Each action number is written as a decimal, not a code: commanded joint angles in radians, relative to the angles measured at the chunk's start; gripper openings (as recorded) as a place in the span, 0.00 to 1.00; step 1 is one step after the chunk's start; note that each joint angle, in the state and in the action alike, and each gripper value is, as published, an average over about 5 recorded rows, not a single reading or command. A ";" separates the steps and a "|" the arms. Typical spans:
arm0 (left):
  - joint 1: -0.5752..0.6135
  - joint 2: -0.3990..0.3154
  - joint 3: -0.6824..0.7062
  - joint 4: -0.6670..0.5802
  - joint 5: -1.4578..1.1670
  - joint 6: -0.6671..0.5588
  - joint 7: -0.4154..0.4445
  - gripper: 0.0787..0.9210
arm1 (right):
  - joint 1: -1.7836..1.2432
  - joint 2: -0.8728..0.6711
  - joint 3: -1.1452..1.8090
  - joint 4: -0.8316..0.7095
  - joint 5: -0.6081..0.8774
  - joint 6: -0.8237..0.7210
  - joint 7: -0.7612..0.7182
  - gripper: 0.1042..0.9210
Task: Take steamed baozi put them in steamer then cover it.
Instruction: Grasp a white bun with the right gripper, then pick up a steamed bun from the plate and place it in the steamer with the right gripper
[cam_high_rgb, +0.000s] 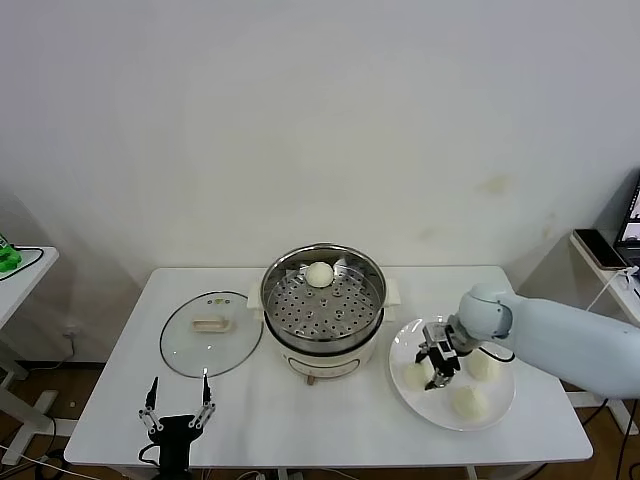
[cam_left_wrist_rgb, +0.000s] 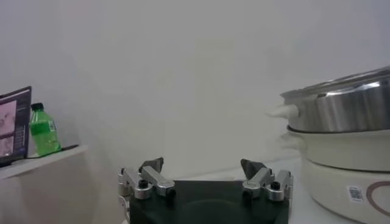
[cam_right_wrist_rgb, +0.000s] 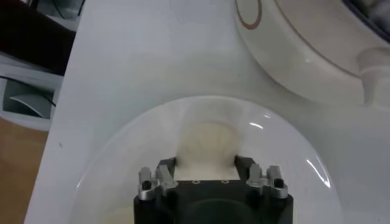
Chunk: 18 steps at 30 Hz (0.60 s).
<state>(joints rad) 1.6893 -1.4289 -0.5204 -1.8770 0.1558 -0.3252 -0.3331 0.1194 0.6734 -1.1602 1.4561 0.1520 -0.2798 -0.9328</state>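
No text, brand or number can be read anywhere. A small square code sticker (cam_left_wrist_rgb: 354, 193) sits on the cream base of the steamer (cam_left_wrist_rgb: 341, 152), too small to make out, and the green bottle (cam_left_wrist_rgb: 43, 129) has an illegible label.

Cream-white buns, shiny steel steamer (cam_high_rgb: 323, 305) on a white table (cam_high_rgb: 120, 400).
Beside the steamer's cream base, a clear glass lid (cam_high_rgb: 211, 333) with beige handle; a white plate (cam_high_rgb: 497, 413) holds pale buns (cam_high_rgb: 469, 402); a green bottle (cam_left_wrist_rgb: 43, 129) stands beyond.
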 joint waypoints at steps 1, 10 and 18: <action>0.000 0.000 0.000 -0.001 0.000 0.000 0.000 0.88 | -0.012 -0.003 0.015 0.002 0.000 -0.001 -0.001 0.48; 0.001 -0.001 0.000 -0.002 0.002 0.001 0.000 0.88 | 0.099 -0.090 -0.020 0.073 0.025 -0.005 -0.018 0.42; -0.004 0.005 0.011 -0.003 0.001 0.004 0.001 0.88 | 0.391 -0.196 -0.161 0.140 0.084 -0.001 -0.037 0.42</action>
<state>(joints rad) 1.6839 -1.4231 -0.5079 -1.8809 0.1568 -0.3219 -0.3322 0.2731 0.5624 -1.2219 1.5428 0.2019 -0.2829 -0.9645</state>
